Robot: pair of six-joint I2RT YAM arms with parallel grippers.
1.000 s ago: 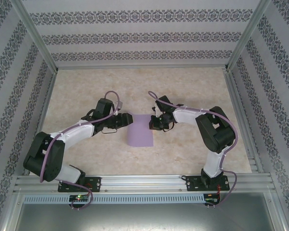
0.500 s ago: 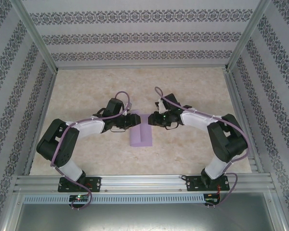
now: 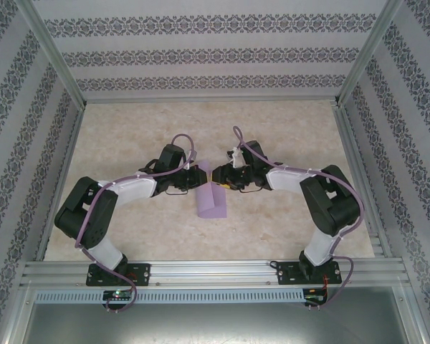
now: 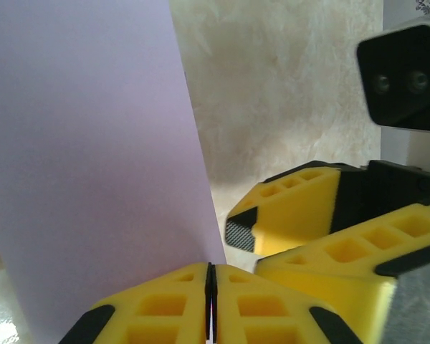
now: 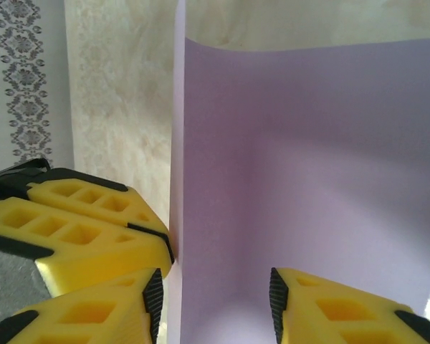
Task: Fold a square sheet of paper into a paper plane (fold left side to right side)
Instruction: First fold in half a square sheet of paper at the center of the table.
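Note:
The lilac square sheet of paper (image 3: pixel 213 204) lies at the table's middle with its far part lifted upright between the two grippers. My left gripper (image 3: pixel 203 176) is shut on the raised edge; in the left wrist view the sheet (image 4: pixel 93 165) rises from its closed yellow fingers (image 4: pixel 165 308). My right gripper (image 3: pixel 221 179) stands open close beside it. In the right wrist view the sheet (image 5: pixel 308 158) stands between its spread fingers (image 5: pixel 93 315) without being pinched, and the left gripper's fingers (image 5: pixel 86 236) hold the edge at the left. The paper plane is out of view.
The marbled table top (image 3: pixel 287 136) is bounded by aluminium rails (image 3: pixel 215 269) at the near edge and patterned walls (image 3: pixel 201 57) on three sides. Both arms bend inward, their wrists nearly touching over the sheet.
Both grippers moved in to the sheet's far end. The left one closed on the paper's edge and the right one opened, letting go. The edge now stands lifted.

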